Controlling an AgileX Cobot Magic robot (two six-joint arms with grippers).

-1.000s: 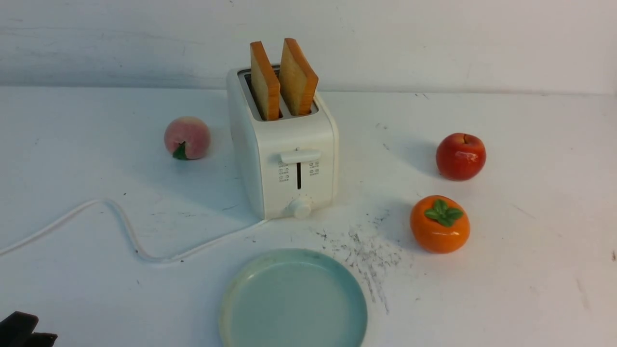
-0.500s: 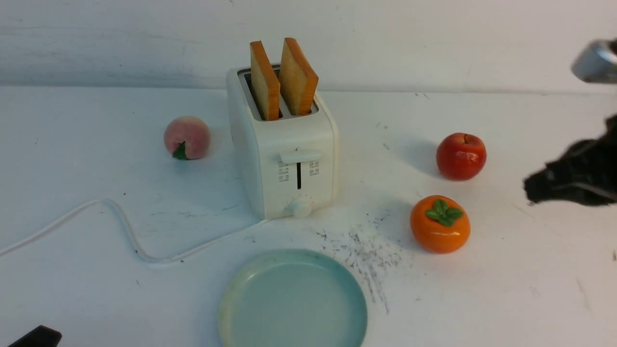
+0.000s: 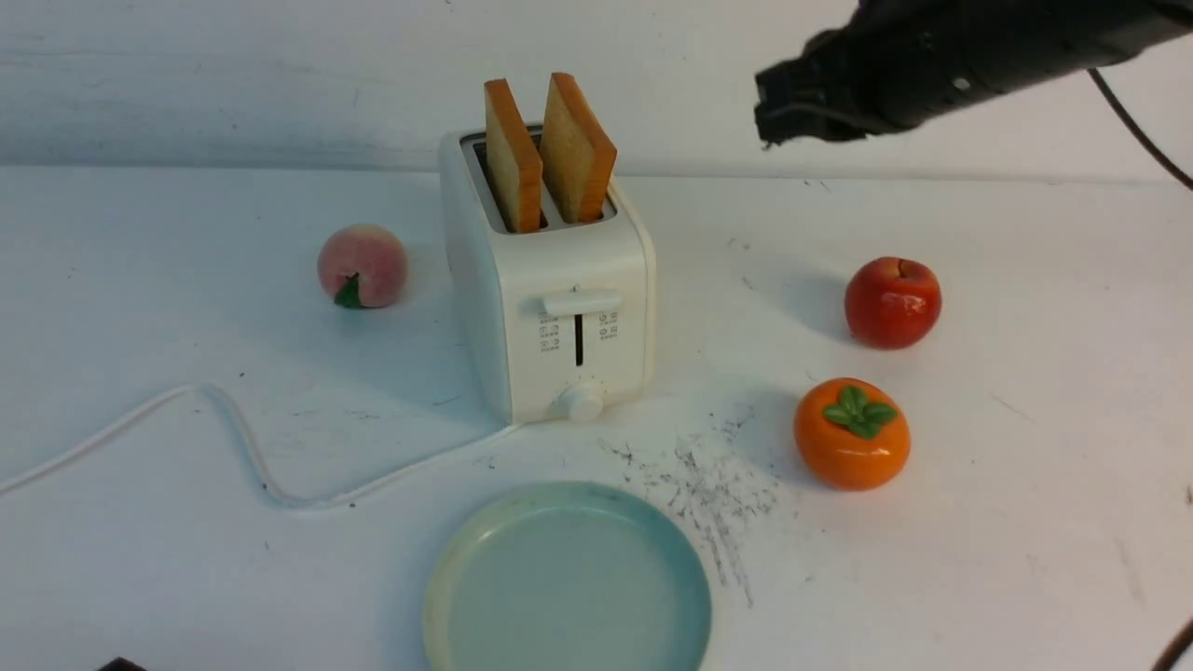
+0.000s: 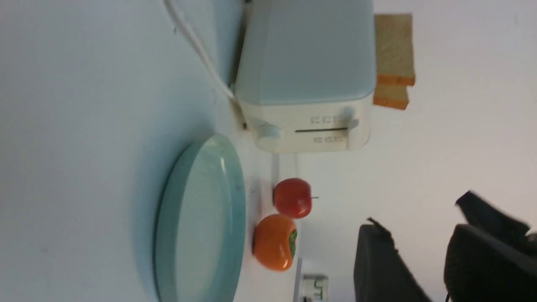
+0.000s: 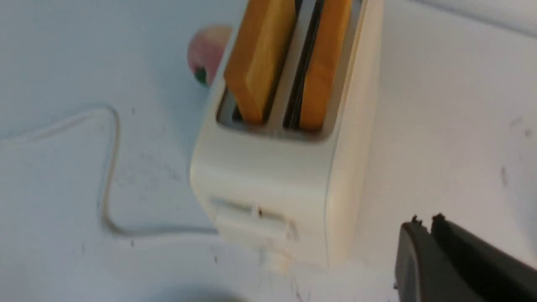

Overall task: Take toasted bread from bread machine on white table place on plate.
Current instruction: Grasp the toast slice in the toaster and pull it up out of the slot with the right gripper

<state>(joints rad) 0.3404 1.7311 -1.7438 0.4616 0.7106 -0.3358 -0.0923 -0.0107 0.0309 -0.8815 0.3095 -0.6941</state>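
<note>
We see both slices of toasted bread [image 3: 543, 154] upright in the slots of the white bread machine [image 3: 578, 345], their upper parts showing above it; the plate [image 3: 567, 587] lies on the tabletop [image 3: 280, 578], nearer us than the machine, with nothing on it.

Our right gripper [image 3: 772, 110] is in the air, to the right of the bread and apart from it; its fingertips look close together, but we cannot tell whether they meet; our left gripper [image 4: 417, 228] has its fingers spread, nothing between them.

We have a peach [image 3: 363, 266] left of the machine; an apple [image 3: 893, 303] and a persimmon [image 3: 852, 434] sit to its right; a white cord [image 3: 252, 447] winds leftward.
</note>
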